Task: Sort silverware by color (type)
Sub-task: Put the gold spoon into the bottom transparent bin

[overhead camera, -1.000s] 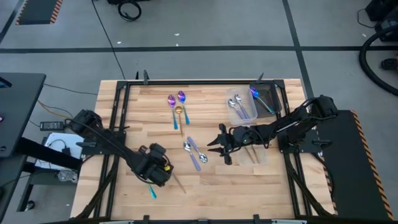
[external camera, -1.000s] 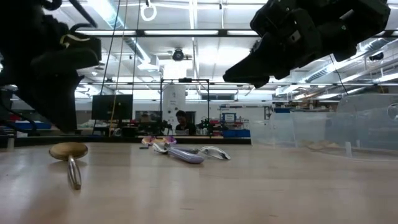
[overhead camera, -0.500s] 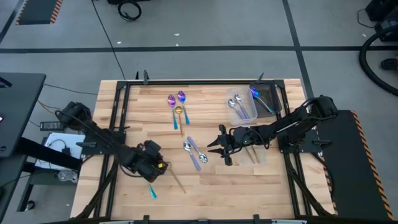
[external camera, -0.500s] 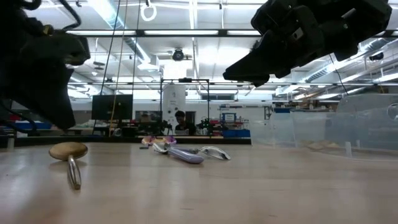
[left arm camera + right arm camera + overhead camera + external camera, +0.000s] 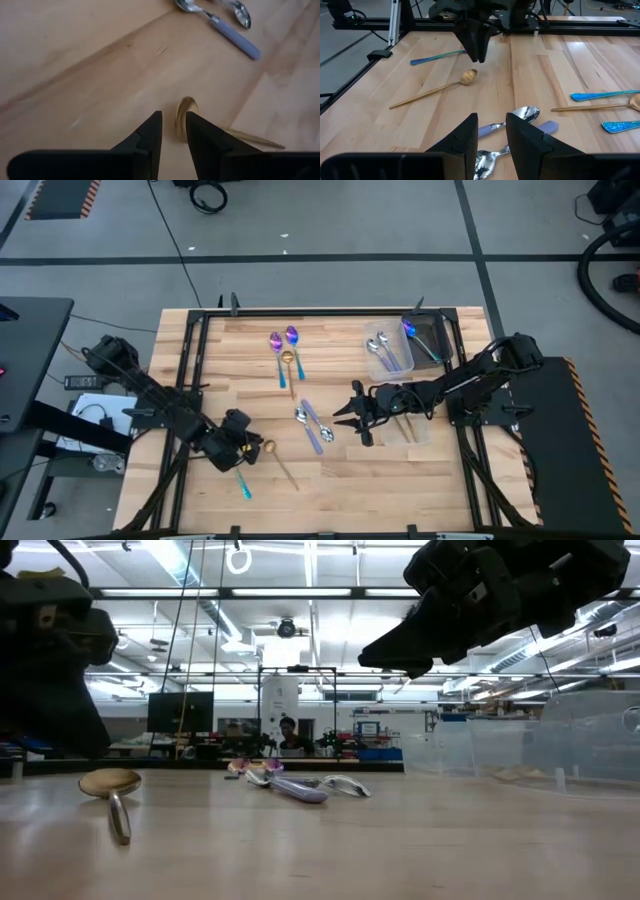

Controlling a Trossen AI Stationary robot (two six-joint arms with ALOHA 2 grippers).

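Note:
A gold spoon (image 5: 280, 465) lies flat near the table's front left, its bowl (image 5: 182, 119) just past the tips of my left gripper (image 5: 173, 117). That gripper is open by a narrow gap, slants down, and has nothing between its fingers. An iridescent spoon with a teal handle (image 5: 245, 488) lies nearer the front edge. Two silver spoons (image 5: 312, 426) lie at mid-table. My right gripper (image 5: 340, 413) hovers beside them, open and empty. Two purple spoons (image 5: 283, 338) and another gold spoon (image 5: 287, 362) lie toward the far edge.
A clear plastic container (image 5: 388, 352) (image 5: 430, 335) at the far right holds silver spoons, and a dark one beside it holds a blue-purple spoon. Another clear container (image 5: 412, 428) sits under my right arm. A black frame (image 5: 190, 360) runs along the table's sides. Bare wood shows along the front edge to the right.
My left gripper has drawn back from over the gold spoon toward the table's left edge and tipped to a shallower slant. This has uncovered the spoon's bowl. The spoon has stayed where it lay.

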